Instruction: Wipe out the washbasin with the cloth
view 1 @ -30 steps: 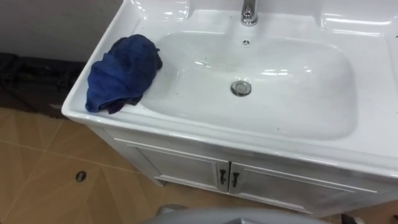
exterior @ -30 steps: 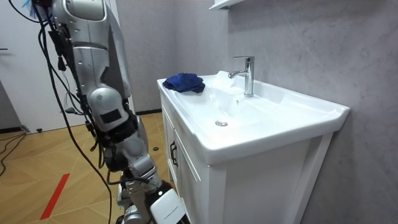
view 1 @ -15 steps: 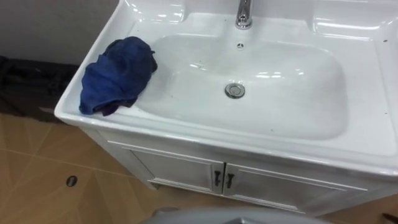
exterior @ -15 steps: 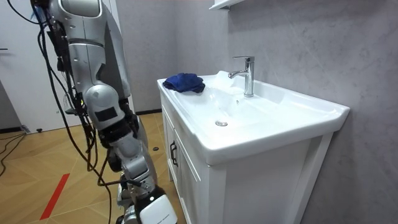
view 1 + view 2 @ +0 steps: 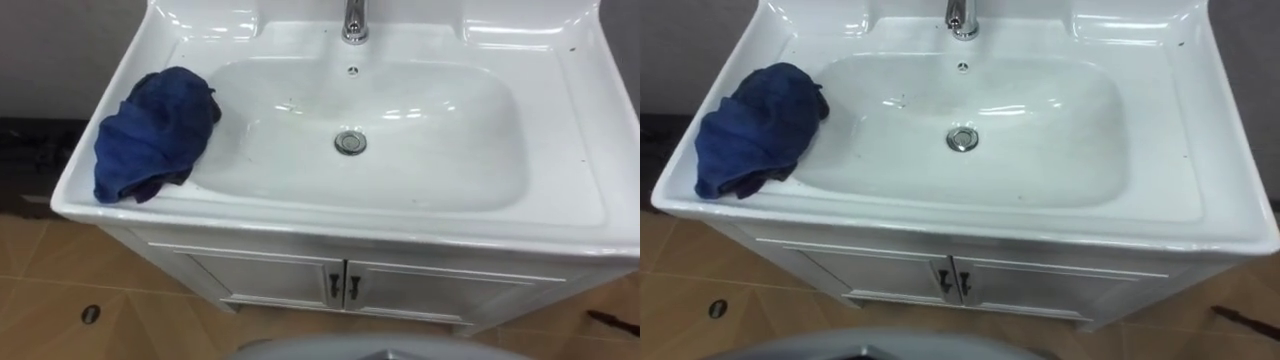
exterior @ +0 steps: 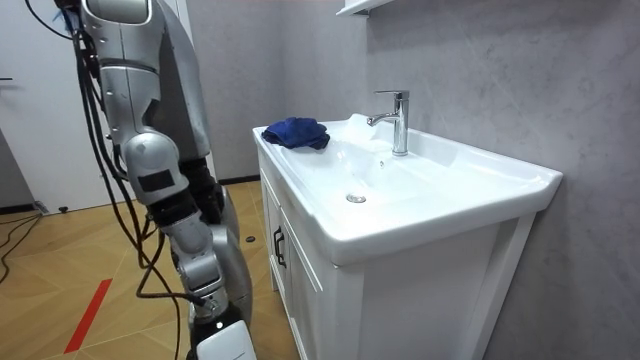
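White basin set in a white vanity, seen from above by the head camera. The bowl is bare and glossy, with a round metal drain near its middle and a small overflow hole on the back wall just below the chrome tap. A few tiny dark specks lie on the bowl's left slope. A crumpled dark blue cloth lies on the basin's left rim, on the robot's left. Its inner edge drapes a little over the lip toward the bowl, and its outer edge reaches close to the front left corner. The cloth lies free, well apart from the drain and the tap. Below the rim are two white cabinet doors with a pair of small dark handles side by side at the centre seam. The wooden floor to the left has a small dark round fitting in it. In the room view the robot stands upright on the room view's left, facing the front of the vanity. Its right arm hangs down along its body, and the right hand is low at the bottom edge, well away from the basin and the cloth. Cannot tell whether that hand is open or closed.
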Robot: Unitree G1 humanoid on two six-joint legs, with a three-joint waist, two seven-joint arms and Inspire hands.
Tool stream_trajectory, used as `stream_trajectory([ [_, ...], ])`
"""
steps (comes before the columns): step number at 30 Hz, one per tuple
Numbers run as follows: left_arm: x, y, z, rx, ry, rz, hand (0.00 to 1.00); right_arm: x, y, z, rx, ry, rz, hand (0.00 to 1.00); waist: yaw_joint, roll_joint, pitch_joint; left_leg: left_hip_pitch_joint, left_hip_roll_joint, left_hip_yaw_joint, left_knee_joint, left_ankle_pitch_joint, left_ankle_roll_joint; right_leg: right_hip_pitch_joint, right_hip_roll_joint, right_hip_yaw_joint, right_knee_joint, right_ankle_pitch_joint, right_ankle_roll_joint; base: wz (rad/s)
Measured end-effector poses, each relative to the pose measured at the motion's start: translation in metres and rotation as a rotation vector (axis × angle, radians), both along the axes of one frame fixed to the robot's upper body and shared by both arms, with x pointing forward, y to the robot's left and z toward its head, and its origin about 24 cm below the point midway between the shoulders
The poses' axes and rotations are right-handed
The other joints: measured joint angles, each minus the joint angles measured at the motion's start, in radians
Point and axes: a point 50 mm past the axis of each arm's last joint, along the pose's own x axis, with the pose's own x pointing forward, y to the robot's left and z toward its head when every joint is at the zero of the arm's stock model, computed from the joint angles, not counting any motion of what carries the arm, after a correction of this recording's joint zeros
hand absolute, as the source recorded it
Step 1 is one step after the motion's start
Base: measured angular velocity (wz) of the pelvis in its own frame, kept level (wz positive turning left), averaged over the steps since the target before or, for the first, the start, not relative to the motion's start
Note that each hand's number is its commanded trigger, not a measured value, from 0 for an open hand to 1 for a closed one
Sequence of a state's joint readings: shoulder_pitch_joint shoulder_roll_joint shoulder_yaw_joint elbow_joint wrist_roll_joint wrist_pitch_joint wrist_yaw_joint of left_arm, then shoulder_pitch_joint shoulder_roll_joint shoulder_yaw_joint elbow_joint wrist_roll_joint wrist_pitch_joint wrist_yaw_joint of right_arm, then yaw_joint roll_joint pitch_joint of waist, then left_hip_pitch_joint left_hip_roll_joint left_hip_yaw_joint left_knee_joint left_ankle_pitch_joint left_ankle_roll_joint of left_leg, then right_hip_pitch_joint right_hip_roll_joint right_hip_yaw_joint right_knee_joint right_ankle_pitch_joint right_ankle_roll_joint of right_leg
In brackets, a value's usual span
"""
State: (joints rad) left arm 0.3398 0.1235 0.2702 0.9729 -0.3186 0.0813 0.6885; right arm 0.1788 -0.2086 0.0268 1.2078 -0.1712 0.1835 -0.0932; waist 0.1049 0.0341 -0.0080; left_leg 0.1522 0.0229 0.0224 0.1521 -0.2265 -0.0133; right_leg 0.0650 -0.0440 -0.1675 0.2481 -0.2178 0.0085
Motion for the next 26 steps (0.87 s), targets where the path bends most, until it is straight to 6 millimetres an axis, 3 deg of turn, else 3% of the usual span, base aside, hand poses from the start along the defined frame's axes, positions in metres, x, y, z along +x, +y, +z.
stream_trajectory([
  [4,0.008,-0.005,-0.005,-0.098,-0.027,-0.038,0.0,0.001,0.001,-0.001,0.033,0.018,0.013,0.0,-0.024,0.0,0.0002,0.005,0.0,0.005,-0.003,0.0,0.0,0.007,0.001,0.004,-0.007,0.001,0.002,-0.03],
  [13,0.006,-0.017,-0.014,-0.271,-0.029,-0.09,0.0,-0.003,0.008,-0.003,0.075,0.059,0.02,0.0,-0.029,-0.005,0.0037,0.017,-0.001,0.021,-0.007,-0.001,0.002,0.009,0.004,0.029,-0.008,-0.001,0.005,-0.06],
  [21,0.012,-0.018,-0.015,-0.306,0.013,-0.236,0.0,-0.002,0.01,-0.004,0.09,0.091,0.049,0.0,-0.047,-0.014,0.007,0.016,0.001,0.022,-0.006,-0.001,0.002,0.009,0.005,0.028,-0.005,-0.001,0.005,0.0],
  [26,0.023,-0.021,-0.017,-0.32,0.023,-0.302,0.0,-0.002,0.01,-0.004,0.092,0.095,0.048,0.0,-0.048,-0.025,0.0132,0.016,0.002,0.022,-0.008,-0.001,0.002,0.008,0.007,0.028,-0.009,0.001,0.004,0.0],
])
